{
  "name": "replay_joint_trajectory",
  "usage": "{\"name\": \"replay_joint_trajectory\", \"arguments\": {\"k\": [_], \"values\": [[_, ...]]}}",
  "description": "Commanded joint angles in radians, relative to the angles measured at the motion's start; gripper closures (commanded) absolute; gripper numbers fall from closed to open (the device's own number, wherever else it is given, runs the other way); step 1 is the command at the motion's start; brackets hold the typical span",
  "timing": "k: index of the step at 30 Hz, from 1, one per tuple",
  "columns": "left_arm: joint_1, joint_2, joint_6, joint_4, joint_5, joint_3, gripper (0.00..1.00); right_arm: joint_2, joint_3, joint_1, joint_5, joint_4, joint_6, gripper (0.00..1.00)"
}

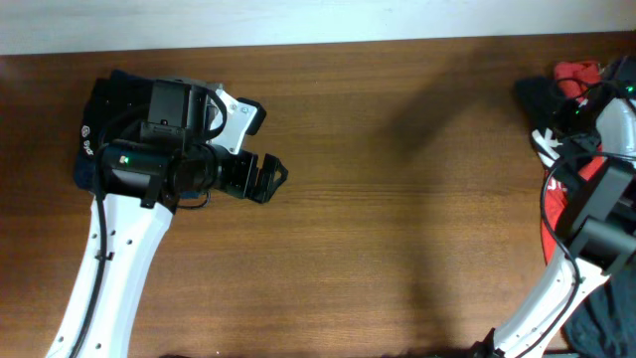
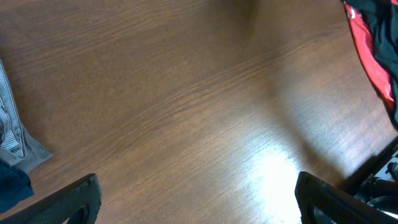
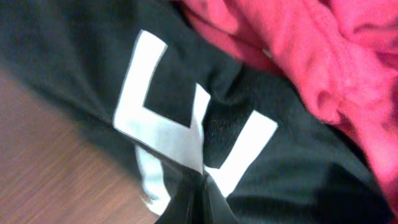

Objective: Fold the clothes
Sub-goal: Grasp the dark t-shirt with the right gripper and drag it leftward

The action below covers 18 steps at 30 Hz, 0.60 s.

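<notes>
Your right fingers [image 3: 186, 205]: lettered garment [image 3: 93, 74] under and ahead of them; second garment [image 3: 348, 62] ahead to their right, overlapping it; table [image 3: 37, 162] to their left. Your left fingers [image 2: 68, 202]: table between them; heap of garments [image 2: 12, 149] to their left.

Left tool [image 2: 198, 198] jaws wide apart; right tool [image 3: 200, 198] closed, fingertips together.

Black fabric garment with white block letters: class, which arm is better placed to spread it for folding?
The right arm: its jaws are shut on the black fabric garment with white block letters. The left arm hangs open-jawed over the brown wooden table, far from it.
</notes>
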Motion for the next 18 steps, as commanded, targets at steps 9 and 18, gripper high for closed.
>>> {"name": "replay_joint_trajectory", "arguments": {"k": [9, 18], "values": [[-0.001, -0.056, 0.01, 0.001, -0.087, 0.138, 0.01, -0.529, 0.031, 0.152, -0.351, -0.295, -0.101, 0.96], [-0.001, -0.174, 0.01, -0.013, -0.177, 0.264, 0.01, -0.612, 0.025, 0.569, -0.368, -0.468, -0.242, 0.96]]}}
